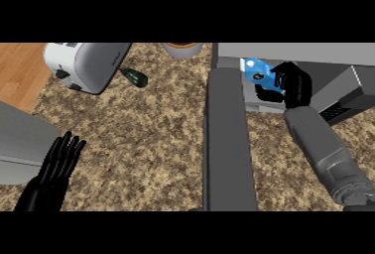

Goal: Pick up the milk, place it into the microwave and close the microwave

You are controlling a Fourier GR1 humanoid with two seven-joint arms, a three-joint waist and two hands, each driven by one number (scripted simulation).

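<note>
My right hand [291,83] is inside the mouth of the microwave [344,92], fingers and thumb curled round the milk carton [255,70], a blue and white box; I see the carton's upper left part only, the hand covers the rest. Carton sits just inside the microwave opening, at its left end, right beside the hinge side of the open microwave door [228,144]. I can't tell whether the carton's base is touching the microwave floor or is held off it. The door swings out toward me, a long grey slab seen edge-on, running down from the microwave to the lower edge of the view. My right forearm comes up just right of the door. My left hand [57,163] is far left of the door, low in the view, fingers straight and together pointing up, holding nothing, resting over the speckled counter [147,134]. Well left of the microwave, at the top of the view, a white toaster [84,62] lies partly cut off, with a small dark green object [135,77] just beside it, too small to name. A round light grey vessel [181,48] just left of the microwave is cut off at the top. A grey shape [18,141] left of my left hand is cut off, unclear what.
</note>
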